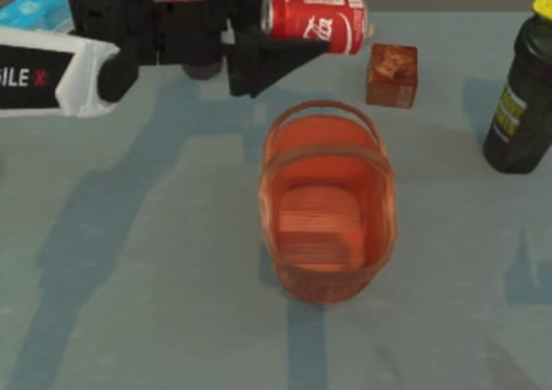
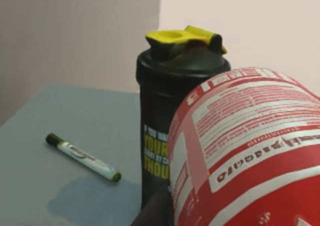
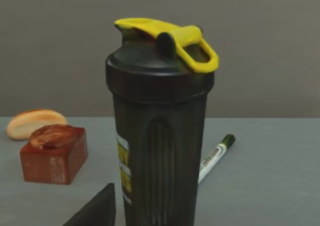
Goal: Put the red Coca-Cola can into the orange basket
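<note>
Carry step in hand, by the look of it: small red aluminium Coca-Cola can with white script, lying on its side and clamped in the left gripper at the far edge of the table, lifted clear of the surface as far as the top view allows. Jaws parted only to the can's width, dark fingers pressed to its body. In the left wrist view, the same can's printed label filling the near foreground.

Nearest in the top view: oval orange-red woven basket with arched hoop handle, at mid-table, ribbed floor bare. Can not yet over it, just beyond the far rim.

Next move, as a judgement: bring the can towards the near side until above the basket's open floor, clear of the hoop handle, then lower and release.

Beside the can, a small brown-red cube box. Far right, a tall black shaker bottle with yellow lid; past it in the wrist views, a green-capped marker pen.

Right arm not seen from above; whether its gripper is parted or closed, cannot tell.
</note>
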Robot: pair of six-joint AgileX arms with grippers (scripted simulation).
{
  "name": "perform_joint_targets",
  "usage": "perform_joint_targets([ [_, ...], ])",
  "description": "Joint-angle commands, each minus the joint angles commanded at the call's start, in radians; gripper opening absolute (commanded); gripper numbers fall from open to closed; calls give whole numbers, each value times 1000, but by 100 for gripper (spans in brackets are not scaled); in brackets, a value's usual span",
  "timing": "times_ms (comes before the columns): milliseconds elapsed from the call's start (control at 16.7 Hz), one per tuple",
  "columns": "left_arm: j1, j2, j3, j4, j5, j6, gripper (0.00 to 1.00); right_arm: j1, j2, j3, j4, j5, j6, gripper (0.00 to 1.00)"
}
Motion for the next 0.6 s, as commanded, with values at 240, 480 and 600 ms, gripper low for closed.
perform_joint_targets([
  [240,-7,-44,-48,116,93,-37,0,0,0,0,0,0,0,100],
  [480,-7,-46,-50,120,95,-38,0,0,0,0,0,0,0,100],
  [600,-1,-39,-47,121,94,-36,0,0,0,0,0,0,0,100],
])
